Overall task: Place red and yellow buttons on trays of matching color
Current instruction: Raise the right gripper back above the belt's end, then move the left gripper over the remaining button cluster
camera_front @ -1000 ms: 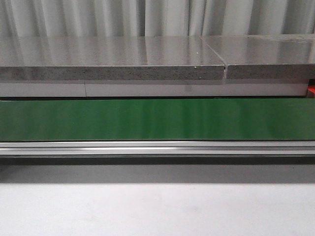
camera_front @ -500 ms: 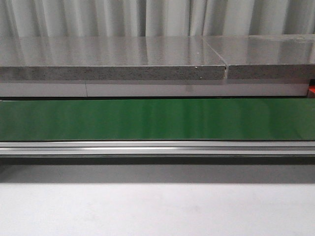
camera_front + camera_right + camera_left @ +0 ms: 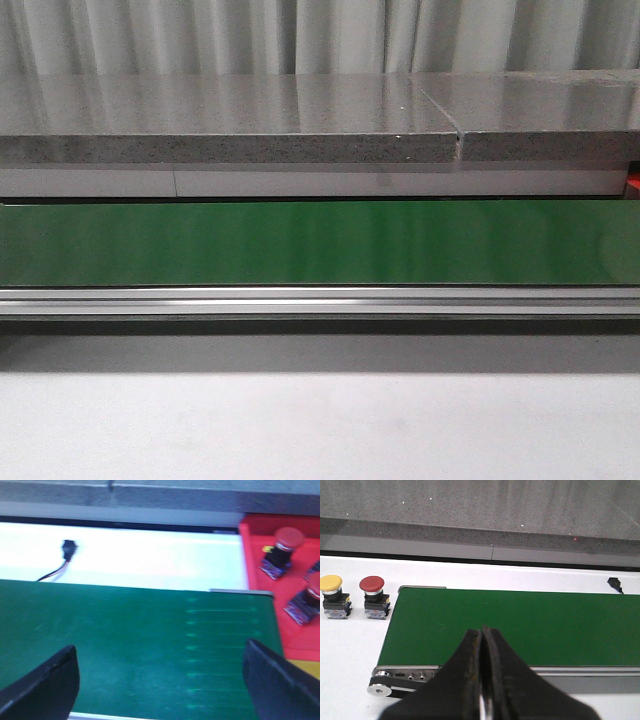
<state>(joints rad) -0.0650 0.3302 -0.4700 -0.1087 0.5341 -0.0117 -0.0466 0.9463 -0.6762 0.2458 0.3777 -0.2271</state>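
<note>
**Waiting between picks at the belt**

Hovering over the green belt (image 3: 520, 625), our left gripper (image 3: 482, 680) is pressed closed and empty; the right gripper (image 3: 160, 680) is spread wide, also empty. Yellow button (image 3: 332, 596) and red button (image 3: 373, 597) stand beside the belt end. Two red ones sit in the red tray (image 3: 260, 550). We judge the next move needs the left jaws opened first.

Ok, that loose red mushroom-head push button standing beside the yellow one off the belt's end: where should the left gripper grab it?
Probably come down from above on the red mushroom-head push button and pinch its squarish dark base under the domed cap. It stands upright, and the base's flat sides suit the fingers. The left gripper, shut now, must open first. Mind the yellow push button close beside it.
</note>
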